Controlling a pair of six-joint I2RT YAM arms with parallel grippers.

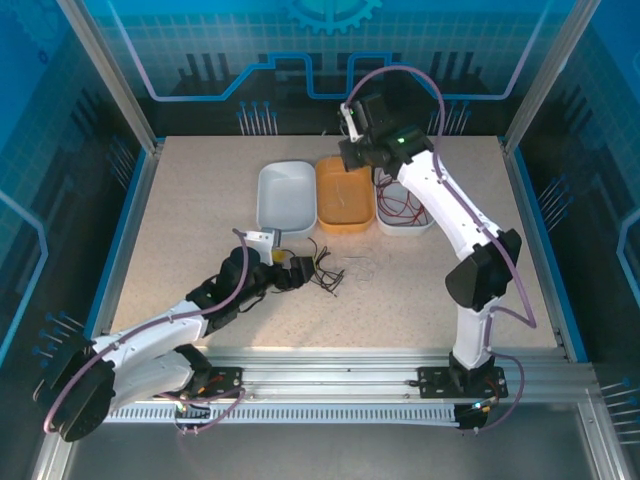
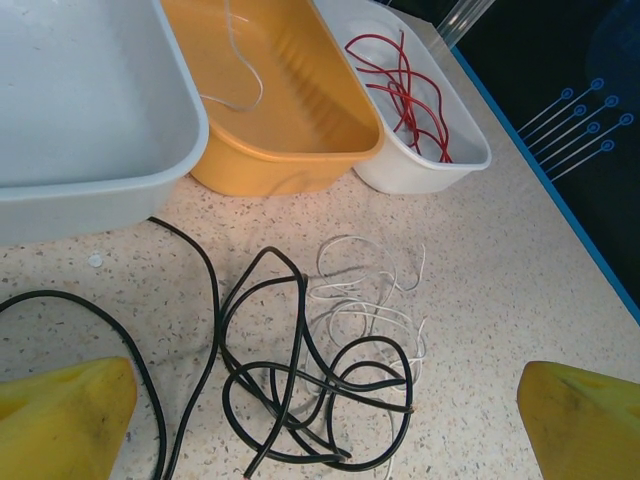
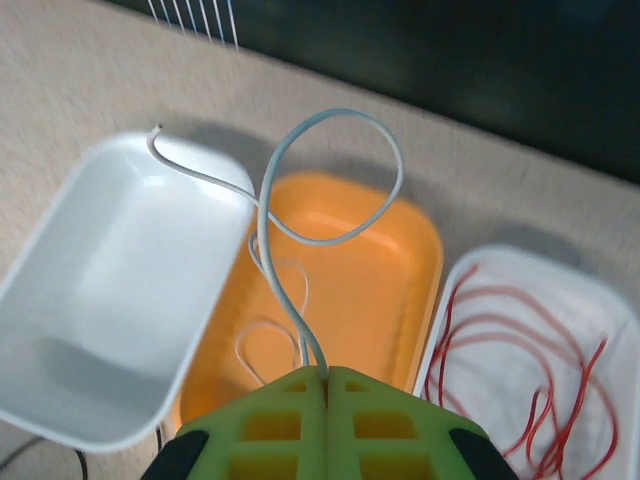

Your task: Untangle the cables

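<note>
right pincer pinches a springy pale cable, looped above the smooth orange tray. its free end overhangs the grey tray, so we think a drop could miss. left pincer gapes wide over glossy black cables knotted with thin whitish cables on the speckled table. we risk grabbing both.

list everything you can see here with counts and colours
table: one, speckled beige, under everything
grey tray: one, pale grey, left of the tray row
orange tray: one, orange, middle
white tray: one, white, right
red cables: several, red, in white tray
tray white cables: count unclear, whitish, in orange tray
black cables: several, black, tangled on table
table white cables: a few, whitish, among the black ones
held white cable: one, whitish, above orange tray
left gripper: one, yellow fingers, open over tangle
right gripper: one, green, shut on held white cable
</note>
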